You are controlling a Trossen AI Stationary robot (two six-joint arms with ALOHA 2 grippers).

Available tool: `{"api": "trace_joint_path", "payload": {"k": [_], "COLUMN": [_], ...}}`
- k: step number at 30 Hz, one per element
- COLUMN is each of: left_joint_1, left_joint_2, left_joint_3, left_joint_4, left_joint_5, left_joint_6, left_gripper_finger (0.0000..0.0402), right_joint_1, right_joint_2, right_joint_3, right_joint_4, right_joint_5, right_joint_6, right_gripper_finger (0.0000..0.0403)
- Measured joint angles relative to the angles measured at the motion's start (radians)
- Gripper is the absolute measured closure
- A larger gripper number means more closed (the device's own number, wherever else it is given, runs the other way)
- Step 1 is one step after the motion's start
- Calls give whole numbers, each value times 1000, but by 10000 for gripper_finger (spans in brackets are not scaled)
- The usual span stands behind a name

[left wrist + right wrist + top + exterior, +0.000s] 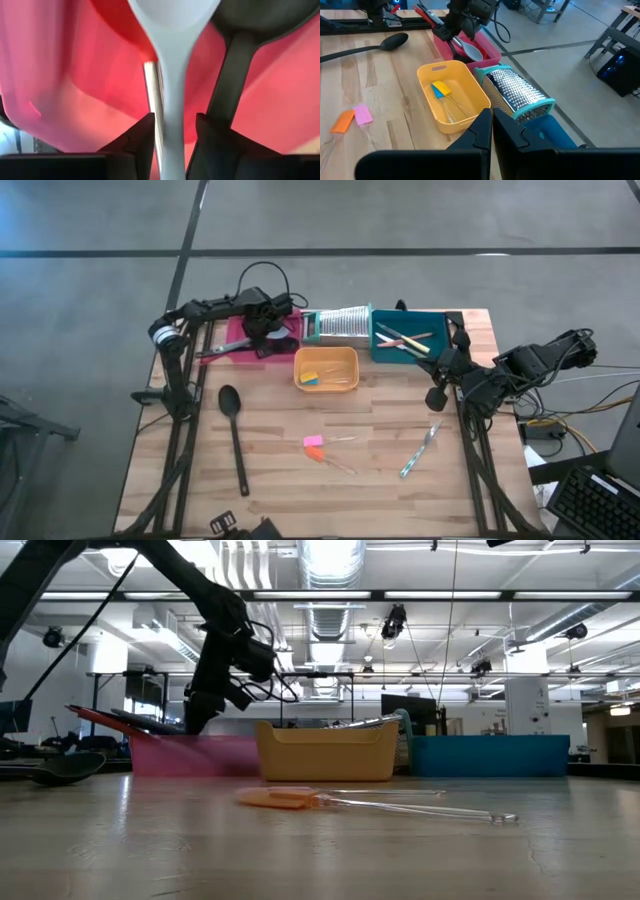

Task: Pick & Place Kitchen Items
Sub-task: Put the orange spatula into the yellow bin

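My left gripper (266, 334) points down into the pink tray (232, 342) at the table's far left. It is open, and its fingers stand on either side of a pale grey spoon's handle (174, 110) without touching it. The pale spoon's bowl (470, 50) lies in the tray beside a red spoon (125, 25) and a black spoon (235, 55). My right gripper (492, 125) is shut on nothing and hangs raised over the table's right side (436, 396).
A long black spoon (235, 435) lies on the table at the left. The orange tray (325, 368) holds yellow and blue pieces. A ribbed grater (338, 325) and a teal tray (410, 338) stand behind it. Pink and orange pieces (314, 445) and a small knife (420, 452) lie mid-table.
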Motion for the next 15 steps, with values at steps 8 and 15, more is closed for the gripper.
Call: {"api": "trace_joint_path", "payload": {"k": [8, 15], "left_joint_1": [-1, -3], "left_joint_2": [-24, -29], "left_joint_3": [22, 103], "left_joint_4": [-109, -185], "left_joint_5": [0, 0], "left_joint_6": [-2, -38], "left_gripper_finger": [238, 237], "right_joint_1": [0, 0], "right_joint_2": [0, 0], "right_joint_3": [0, 0], "right_joint_4": [0, 0], "right_joint_5": [0, 0], "right_joint_6": [0, 0], "right_gripper_finger": [394, 394]}}
